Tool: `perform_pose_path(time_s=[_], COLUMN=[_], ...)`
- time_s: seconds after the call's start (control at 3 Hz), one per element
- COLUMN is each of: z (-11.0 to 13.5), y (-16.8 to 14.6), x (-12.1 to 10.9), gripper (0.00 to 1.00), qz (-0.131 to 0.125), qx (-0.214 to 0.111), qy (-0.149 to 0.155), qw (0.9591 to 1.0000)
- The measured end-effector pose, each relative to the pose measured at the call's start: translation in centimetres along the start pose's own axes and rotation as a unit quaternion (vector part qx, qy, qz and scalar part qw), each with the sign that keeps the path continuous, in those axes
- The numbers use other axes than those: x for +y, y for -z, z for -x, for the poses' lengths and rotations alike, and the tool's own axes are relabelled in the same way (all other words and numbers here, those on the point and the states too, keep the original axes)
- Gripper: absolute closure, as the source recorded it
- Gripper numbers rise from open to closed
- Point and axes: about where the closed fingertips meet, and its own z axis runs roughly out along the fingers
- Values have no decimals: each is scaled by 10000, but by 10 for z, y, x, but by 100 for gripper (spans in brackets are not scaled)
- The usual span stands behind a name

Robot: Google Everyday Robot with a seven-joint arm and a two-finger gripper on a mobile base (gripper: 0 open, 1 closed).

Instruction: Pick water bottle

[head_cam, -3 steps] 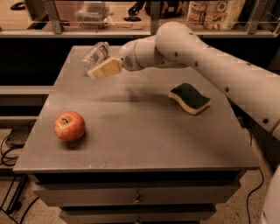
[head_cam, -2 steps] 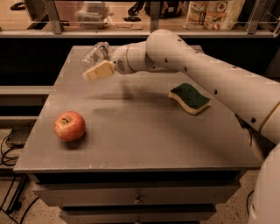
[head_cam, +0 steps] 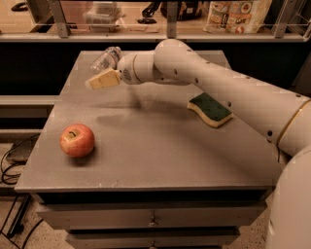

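Jaws have slid left, just beside the water bottle [head_cam: 106,58].

We see the gripper [head_cam: 102,79] over the table's [head_cam: 146,160] far-left corner, water bottle [head_cam: 106,58] just behind it, apple [head_cam: 77,140] front-left, sponge [head_cam: 210,109] right, open tabletop between them.

End effector [head_cam: 98,79] beside water bottle [head_cam: 106,58]

1. A robotics lab or test area is suggested: a white jointed robot arm [head_cam: 218,82] is stretched over a grey metal drawer cabinet [head_cam: 160,146], its gripper [head_cam: 102,79] held above the far left corner.
2. A railed shelf [head_cam: 160,37] behind is stocked with printed snack bags [head_cam: 238,12] and a clear plastic box [head_cam: 102,13].
3. On the floor at left, black cables [head_cam: 9,168] are seen trailing.
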Motion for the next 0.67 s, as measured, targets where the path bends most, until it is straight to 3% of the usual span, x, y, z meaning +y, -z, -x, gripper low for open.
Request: perform_pose_path(time_s=[0.67], z=[-3], y=[-16], x=[-8], gripper=[0], qz=[-269], qx=[-257], qy=[-253], qw=[9990])
